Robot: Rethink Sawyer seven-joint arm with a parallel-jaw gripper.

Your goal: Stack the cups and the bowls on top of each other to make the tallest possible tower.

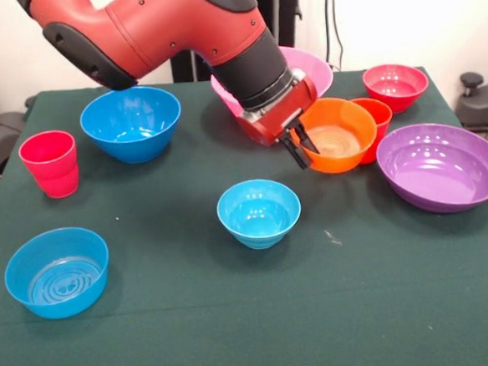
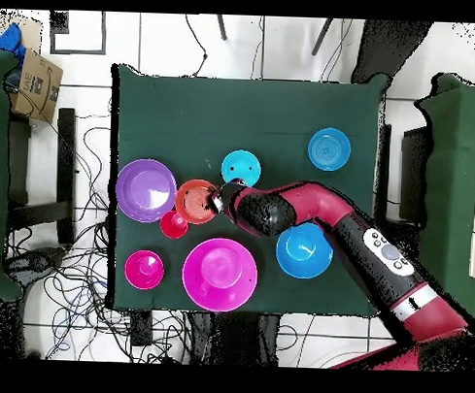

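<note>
Since our end effector [image 1: 303, 148] appears clenched on the near rim of the orange bowl [image 1: 339, 134], toward the counter's [image 1: 237, 317] middle, we should lift straight, then lower it centred into the light-blue bowl [image 1: 259, 212].

Glossy, smooth plastic bowls, e.g. purple bowl [image 1: 441, 167] [image 2: 145, 189]; matt green cloth covering the table [image 1: 237, 317] [image 2: 186, 115].
</note>
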